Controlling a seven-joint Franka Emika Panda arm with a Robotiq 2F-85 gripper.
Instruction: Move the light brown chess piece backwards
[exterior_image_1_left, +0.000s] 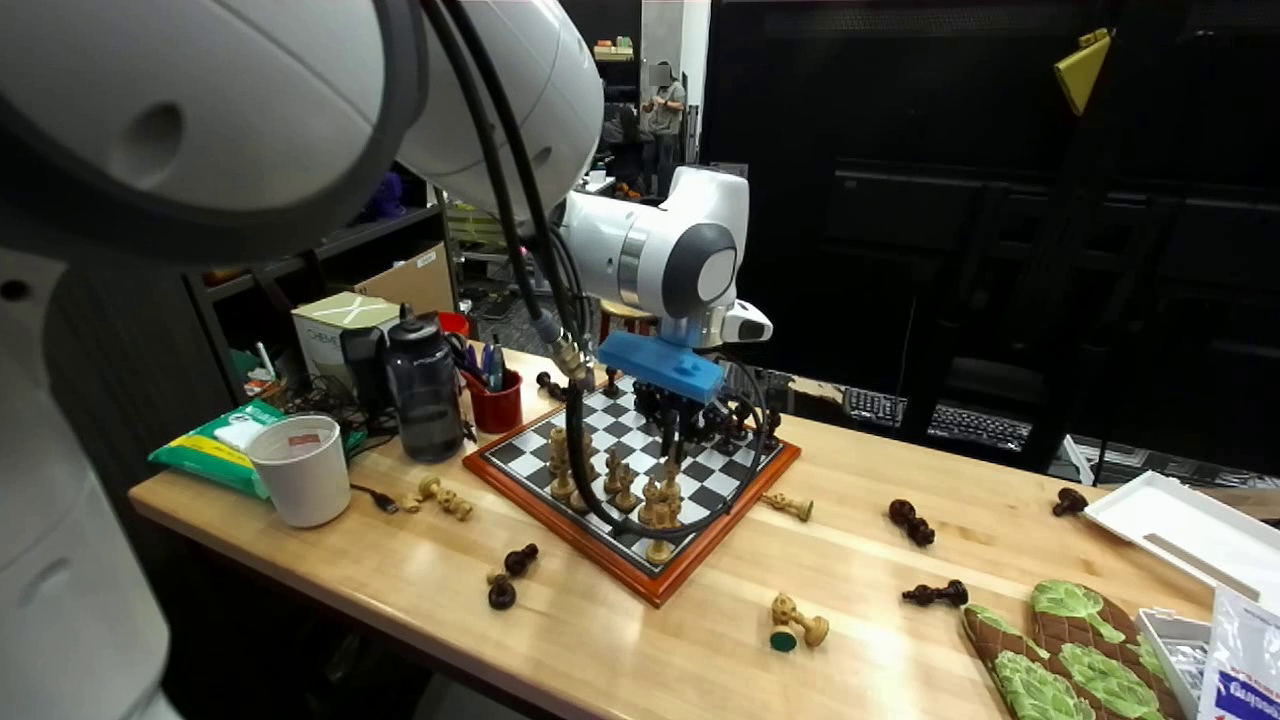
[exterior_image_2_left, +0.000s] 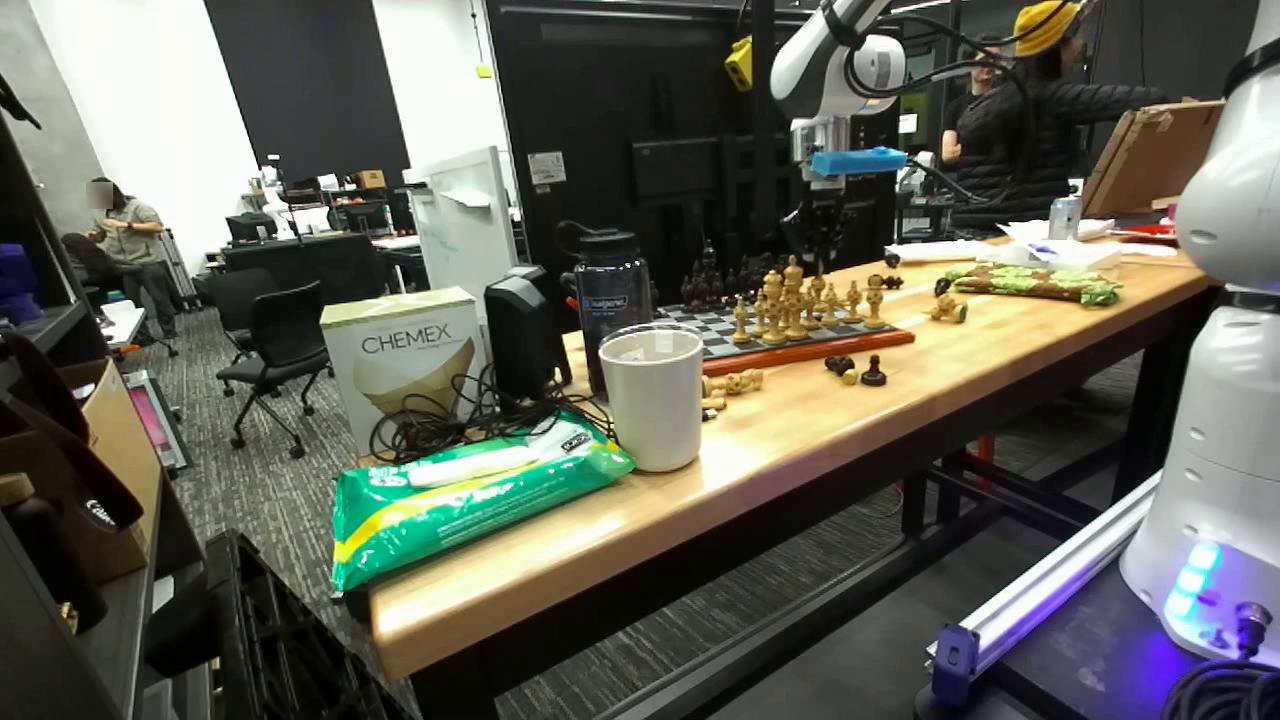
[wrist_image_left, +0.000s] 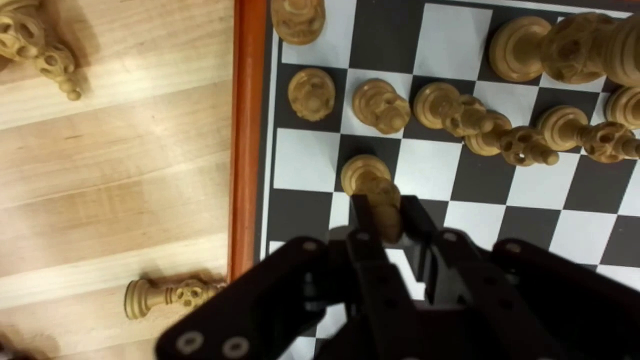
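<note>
The light brown chess piece looks like turned wood, with a round stepped base and a bulging carved body; its top is blurred in the wrist view. The gripper, black and jointed, is clamped on its upper part, a finger along each side. The base shows over a dark square of the chessboard; whether it touches cannot be told. Flat black and white squares sit within a glossy reddish-brown frame.

Just beside the piece stand other light pieces, several carved with pierced bodies; dark pieces stand across the board. A toppled light piece shows a round green underside on the pale, wood-grained surface.

A red cup is packed with pens. Near it are a dark see-through bottle and a smooth white cup. A white box holds small parts too indistinct to name, next to quilted, leaf-printed mitts.

Farther off lie a crinkled green plastic pack and, upright, a CHEMEX carton. In an exterior view, a thick black cable loops in front of the board.
</note>
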